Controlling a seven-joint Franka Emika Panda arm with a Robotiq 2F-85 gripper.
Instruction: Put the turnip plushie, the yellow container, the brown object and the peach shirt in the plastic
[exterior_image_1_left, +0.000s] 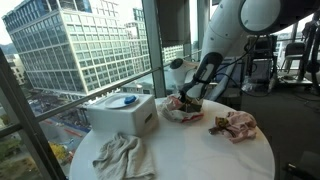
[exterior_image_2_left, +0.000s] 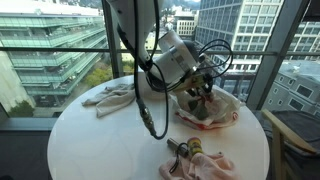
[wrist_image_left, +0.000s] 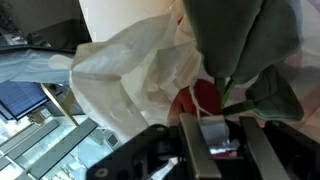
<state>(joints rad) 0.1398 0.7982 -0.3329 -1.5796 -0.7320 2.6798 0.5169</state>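
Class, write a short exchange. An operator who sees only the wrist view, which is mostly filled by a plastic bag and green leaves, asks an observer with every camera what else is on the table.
Operator: I see mostly the plastic bag and green leaves. Is anything outside the bag?
Observer: Yes. A peach cloth lies on the table near its edge, apart from the bag.
Operator: Anything else?
Observer: A white box with a blue patch on top stands on the table, also apart from the bag.
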